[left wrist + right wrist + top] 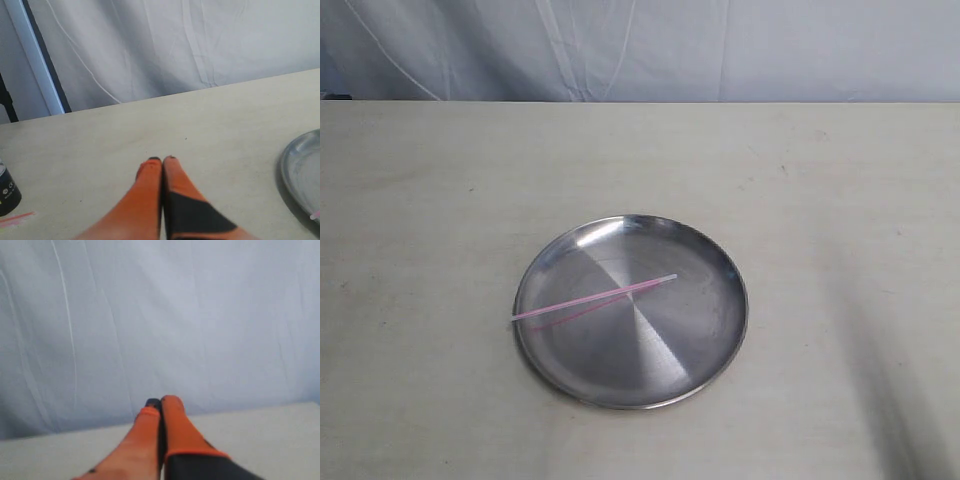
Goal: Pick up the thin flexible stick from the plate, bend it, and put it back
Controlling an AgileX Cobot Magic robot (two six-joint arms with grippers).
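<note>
The thin flexible stick (595, 298) lay straight across the plate (655, 352), one end propped on the plate's rim and the other just past its middle, probably so that a raised end offered an easy grip. The left pincer (162, 160), pressed together and empty, hovered over bare worktop (225, 130) beside the plate. The right pincer (160, 401), likewise closed on nothing, faced the cloth (200, 315) with the plate out of its view. The worktop was pale and matt, and the wrinkled white cloth hung behind the plate.
</note>
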